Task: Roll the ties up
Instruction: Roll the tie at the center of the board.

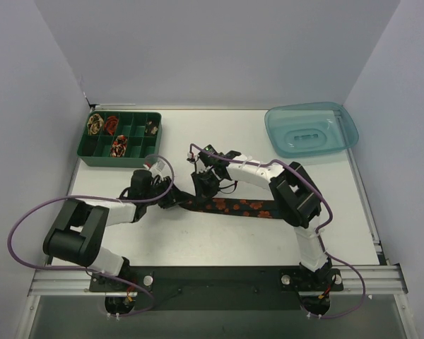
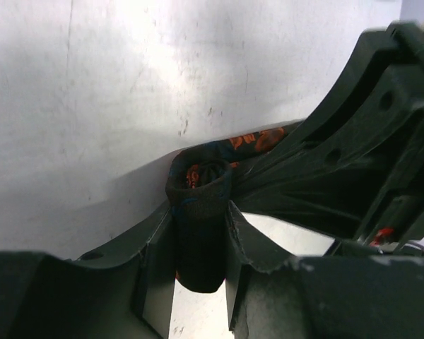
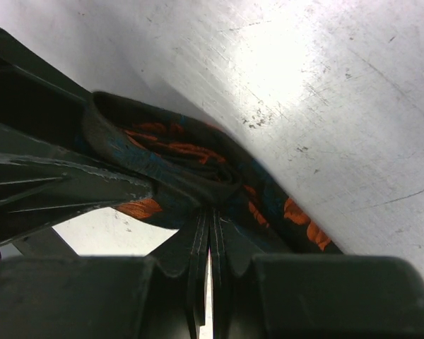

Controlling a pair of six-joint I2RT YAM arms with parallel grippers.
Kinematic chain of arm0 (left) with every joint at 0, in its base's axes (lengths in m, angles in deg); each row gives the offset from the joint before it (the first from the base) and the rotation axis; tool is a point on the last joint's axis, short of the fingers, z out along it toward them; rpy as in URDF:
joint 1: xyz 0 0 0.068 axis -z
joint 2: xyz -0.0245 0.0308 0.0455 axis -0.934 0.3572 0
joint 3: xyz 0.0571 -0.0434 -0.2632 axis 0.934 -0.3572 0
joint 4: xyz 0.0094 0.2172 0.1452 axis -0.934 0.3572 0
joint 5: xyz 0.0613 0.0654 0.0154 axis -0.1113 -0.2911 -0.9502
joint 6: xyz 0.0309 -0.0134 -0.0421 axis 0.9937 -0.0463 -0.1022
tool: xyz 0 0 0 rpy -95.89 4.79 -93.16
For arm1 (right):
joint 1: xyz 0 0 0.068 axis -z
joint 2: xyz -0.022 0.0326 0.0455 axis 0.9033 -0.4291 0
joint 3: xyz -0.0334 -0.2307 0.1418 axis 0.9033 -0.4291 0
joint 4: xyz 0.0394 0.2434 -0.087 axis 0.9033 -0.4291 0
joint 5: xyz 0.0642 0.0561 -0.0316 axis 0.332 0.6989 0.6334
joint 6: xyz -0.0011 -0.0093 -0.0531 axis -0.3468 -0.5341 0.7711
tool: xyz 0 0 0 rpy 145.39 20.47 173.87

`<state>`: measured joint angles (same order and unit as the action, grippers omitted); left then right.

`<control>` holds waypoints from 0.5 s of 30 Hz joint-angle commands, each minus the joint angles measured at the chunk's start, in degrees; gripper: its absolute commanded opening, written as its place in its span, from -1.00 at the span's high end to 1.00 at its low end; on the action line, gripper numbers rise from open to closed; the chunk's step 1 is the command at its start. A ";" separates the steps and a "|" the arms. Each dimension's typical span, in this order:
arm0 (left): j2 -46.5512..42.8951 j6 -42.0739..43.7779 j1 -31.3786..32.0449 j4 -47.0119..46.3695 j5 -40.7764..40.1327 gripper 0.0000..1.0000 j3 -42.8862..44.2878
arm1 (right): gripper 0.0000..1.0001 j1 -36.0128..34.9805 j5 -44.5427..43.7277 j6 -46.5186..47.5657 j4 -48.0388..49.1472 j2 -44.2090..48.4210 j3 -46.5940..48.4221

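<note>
Nearest me, mid-table, the one dark tie (image 1: 240, 207) with orange flowers lies flat, its length running off toward three o'clock; its rolled end (image 2: 198, 212) stands between the left gripper (image 1: 173, 198) fingers (image 2: 154, 261), which are partly closed and touch the coil on both sides; the right gripper (image 1: 200, 185) comes in from one o'clock, its jaws pressed fully together with their tips against the outer side of the roll, though I cannot tell whether any cloth is pinched between them; farther off, at ten o'clock on the table (image 1: 198, 244), one green divided tray (image 1: 87, 150) holds four small coiled ties (image 1: 119, 146), three in its far row and one in its near row; at two o'clock sits one blue tub (image 1: 311, 129).
</note>
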<state>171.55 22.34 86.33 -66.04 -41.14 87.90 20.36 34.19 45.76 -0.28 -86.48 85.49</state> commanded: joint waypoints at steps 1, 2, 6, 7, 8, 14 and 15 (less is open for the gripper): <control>-3.40 7.55 1.89 13.21 -4.30 0.52 9.45 | 0.93 0.02 -0.36 0.19 -1.60 -1.45 -0.36; -3.66 8.61 2.60 17.49 -5.27 0.52 10.61 | 0.93 0.02 -0.36 0.01 -1.42 -1.89 -0.18; -4.63 13.01 7.17 26.41 -13.34 0.52 16.50 | 0.93 -0.07 -0.01 -0.78 -0.63 -3.03 0.87; -4.72 13.45 7.96 28.85 -14.24 0.52 17.29 | 0.93 -0.07 0.16 -1.13 -0.63 -3.47 1.13; -4.72 13.72 9.45 30.79 -15.03 0.52 18.95 | 0.93 -0.16 0.08 -1.22 -0.54 -3.74 1.49; -3.23 16.71 13.59 37.91 -20.47 0.52 24.32 | 0.93 0.02 0.34 -1.40 -0.54 -5.06 3.33; -2.88 17.23 14.46 38.80 -21.09 0.52 25.81 | 0.93 -0.07 0.26 -1.48 -0.63 -5.23 3.42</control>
<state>168.60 36.55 97.78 -34.10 -59.59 108.07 20.67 35.32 44.62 -1.04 -89.62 86.78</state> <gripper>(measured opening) 0.366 0.037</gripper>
